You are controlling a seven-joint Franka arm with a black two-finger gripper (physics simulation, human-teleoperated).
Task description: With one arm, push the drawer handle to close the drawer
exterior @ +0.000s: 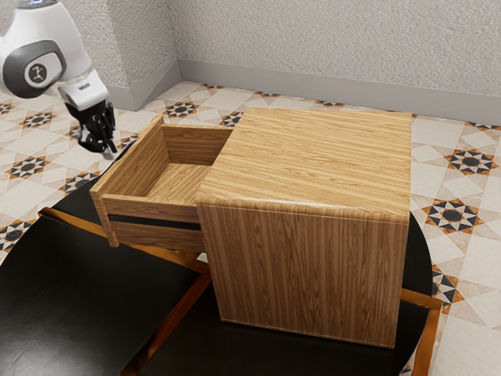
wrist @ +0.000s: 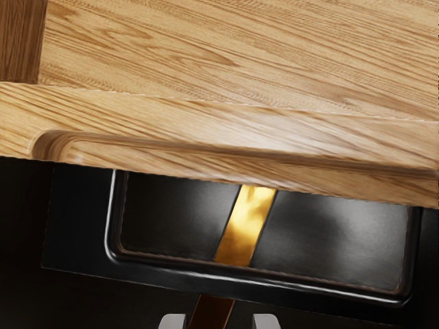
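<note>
The cabinet is coloured honey brown and streaked with darker wood grain, drawn upright on its side. The drawer is grained in matching tan and brown, its side marked by a dark band. The black table is crossed by amber-brown strips that run to its edge. Beyond that edge, the floor is patterned with black-and-orange stars on cream. The wall is coloured pale grey. The gripper is coloured black, its fingertips light grey.
</note>
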